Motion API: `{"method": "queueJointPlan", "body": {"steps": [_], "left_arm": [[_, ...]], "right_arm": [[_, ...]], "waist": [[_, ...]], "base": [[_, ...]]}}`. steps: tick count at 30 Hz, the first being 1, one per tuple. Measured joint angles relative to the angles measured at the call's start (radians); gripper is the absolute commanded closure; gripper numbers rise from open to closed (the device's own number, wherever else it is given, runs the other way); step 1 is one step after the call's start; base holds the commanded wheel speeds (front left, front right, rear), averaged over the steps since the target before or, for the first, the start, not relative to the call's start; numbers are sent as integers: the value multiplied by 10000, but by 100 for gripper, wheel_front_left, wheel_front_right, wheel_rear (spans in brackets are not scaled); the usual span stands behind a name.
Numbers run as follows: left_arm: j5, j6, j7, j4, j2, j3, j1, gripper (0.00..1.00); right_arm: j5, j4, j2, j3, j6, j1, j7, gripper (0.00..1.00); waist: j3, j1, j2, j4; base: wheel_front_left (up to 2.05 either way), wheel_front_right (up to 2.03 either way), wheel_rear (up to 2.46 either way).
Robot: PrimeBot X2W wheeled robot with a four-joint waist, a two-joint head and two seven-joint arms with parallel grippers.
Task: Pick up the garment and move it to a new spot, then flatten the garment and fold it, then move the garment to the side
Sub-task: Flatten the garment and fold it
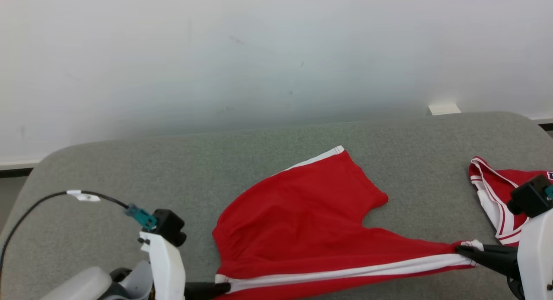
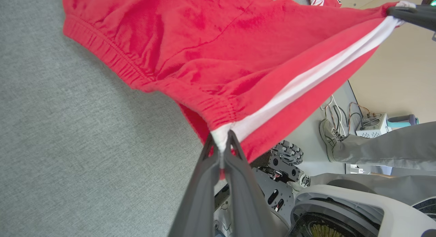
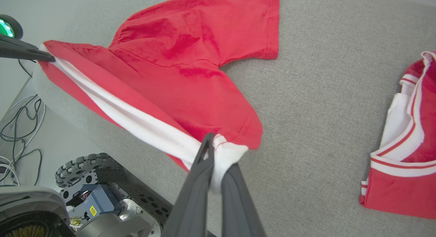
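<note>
Pinching red shorts by near edge: L tool clamped on waistband corner at 7 o'clock, R tool clamped on leg hem at 4 o'clock. Rest of shorts draped on grey bench toward 12.

Open table left of the shorts and behind them, up to the wall; a bare gap separates shorts from the jersey lying at the right.

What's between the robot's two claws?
The shorts: their white stripe runs from the left gripper to the right gripper, each pinching one end. The head view shows it.
</note>
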Motion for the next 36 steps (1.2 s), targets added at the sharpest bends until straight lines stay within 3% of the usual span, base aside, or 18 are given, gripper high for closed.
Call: {"method": "queueJointPlan", "body": {"steps": [8,20,25,36], "left_arm": [[-941,205,1149,-105,-25,447,-1008,100],[-1053,128,2458,1739,-1327,696,-3844,100],[-982,25,2619,2583,-2031,788,-4908,100],[-901,-301,2888,3777,-2696,840,-6002,100]], "right_arm": [[-98,773,742,-817,0,-970,1193,100],[-775,3822,2587,-1609,0,-3893,2892,100],[-1312,4941,3285,-1716,-2,-5021,3060,100],[-2115,6721,4130,-1691,-2,-6387,2673,100]], "waist": [[645,1,0,222],[2739,4,0,1005],[3555,5,0,1378],[4604,6,0,2079]], "base": [[0,0,0],[0,0,0],[0,0,0],[0,0,0]]}}
